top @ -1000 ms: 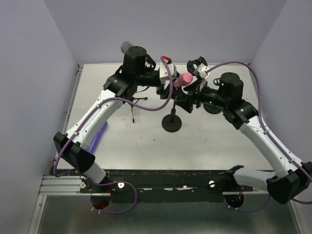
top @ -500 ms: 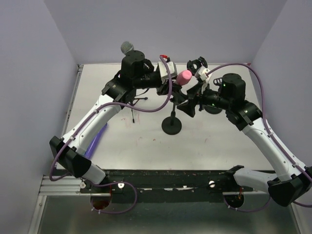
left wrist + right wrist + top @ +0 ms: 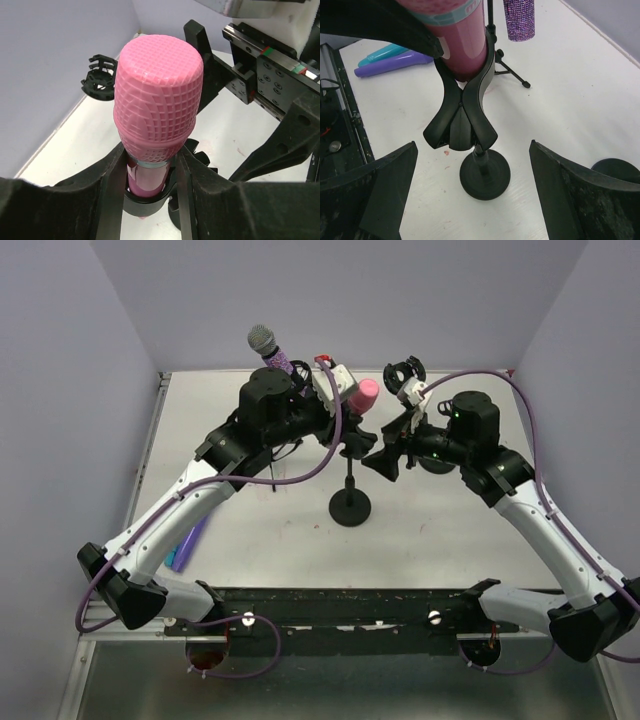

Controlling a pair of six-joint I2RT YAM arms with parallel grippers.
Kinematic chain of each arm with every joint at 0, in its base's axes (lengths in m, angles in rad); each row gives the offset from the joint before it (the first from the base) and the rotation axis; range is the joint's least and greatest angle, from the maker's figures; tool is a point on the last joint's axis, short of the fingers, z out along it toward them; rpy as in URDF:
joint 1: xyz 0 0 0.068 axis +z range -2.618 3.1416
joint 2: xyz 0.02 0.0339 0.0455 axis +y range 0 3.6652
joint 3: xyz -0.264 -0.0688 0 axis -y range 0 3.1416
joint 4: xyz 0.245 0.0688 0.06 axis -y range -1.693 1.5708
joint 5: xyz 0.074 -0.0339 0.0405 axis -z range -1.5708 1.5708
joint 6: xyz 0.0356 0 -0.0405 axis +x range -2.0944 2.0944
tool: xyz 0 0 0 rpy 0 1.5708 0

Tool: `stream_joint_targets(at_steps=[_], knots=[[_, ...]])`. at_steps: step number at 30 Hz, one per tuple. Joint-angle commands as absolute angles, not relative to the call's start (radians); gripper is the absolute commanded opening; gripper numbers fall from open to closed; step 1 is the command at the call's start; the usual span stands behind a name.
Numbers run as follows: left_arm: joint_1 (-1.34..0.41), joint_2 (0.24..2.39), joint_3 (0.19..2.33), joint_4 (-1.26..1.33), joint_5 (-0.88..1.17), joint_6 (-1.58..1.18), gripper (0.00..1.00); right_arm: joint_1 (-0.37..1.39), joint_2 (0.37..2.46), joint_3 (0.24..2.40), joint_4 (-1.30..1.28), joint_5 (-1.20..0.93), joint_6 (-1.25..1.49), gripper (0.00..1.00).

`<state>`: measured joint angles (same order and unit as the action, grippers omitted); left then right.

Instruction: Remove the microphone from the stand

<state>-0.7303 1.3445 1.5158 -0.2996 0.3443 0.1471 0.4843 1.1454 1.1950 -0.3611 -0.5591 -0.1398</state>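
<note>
**Left pincer (image 3: 150, 186) pinches the pink microphone (image 3: 157, 95), not yet lifted free**

Its two black fingers (image 3: 112, 200) press the barrel from either side just below the textured head, at 9 and 3 o'clock of the barrel in the left wrist view. The spot makes sense. The head flares wider than the barrel, so on an upward pull it would catch on the fingers rather than slip through. The microphone sits tilted in the forked clip (image 3: 462, 112) of the stand (image 3: 480, 159), its lower barrel wedged between the prongs.

From above, the stand's round base (image 3: 351, 508) rests near the middle of the table (image 3: 450, 540), with the pink head toward 12 o'clock of it. The left arm reaches in from 10 o'clock, the right from 3 o'clock.

Right pincer (image 3: 472, 200) is spread wide. In its own view the fingers flank the base at 8 and 4 o'clock and touch nothing. It seems placed to brace the stand, since a light base would likely rise with the microphone if the clip grips hard.

A purple glitter microphone (image 3: 268, 348) stands at 10 o'clock of the stand, close behind the left wrist, so the lift is best kept along the clip's opening.
</note>
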Motion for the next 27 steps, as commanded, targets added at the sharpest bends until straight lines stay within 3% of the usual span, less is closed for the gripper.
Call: stream_joint_targets(at_steps=[1, 3, 8, 19, 27], knots=[[-0.736, 1.339, 1.546, -0.33, 0.308, 0.06, 0.54, 0.485, 1.155, 1.221, -0.376, -0.578, -0.149, 1.0], [-0.736, 1.33, 1.525, -0.328, 0.378, 0.11, 0.7, 0.483, 1.147, 1.22, -0.385, -0.581, -0.155, 1.0], [-0.724, 1.319, 1.468, -0.362, 0.647, 0.343, 0.84, 0.483, 1.137, 1.203, -0.396, -0.583, -0.163, 1.0], [-0.569, 1.44, 1.64, -0.409, 0.966, 0.475, 0.86, 0.482, 1.114, 1.201, -0.431, -0.574, -0.173, 1.0], [-0.572, 1.633, 1.992, -0.885, 1.103, 0.767, 0.79, 0.477, 1.103, 1.213, -0.474, -0.578, -0.187, 1.0]])
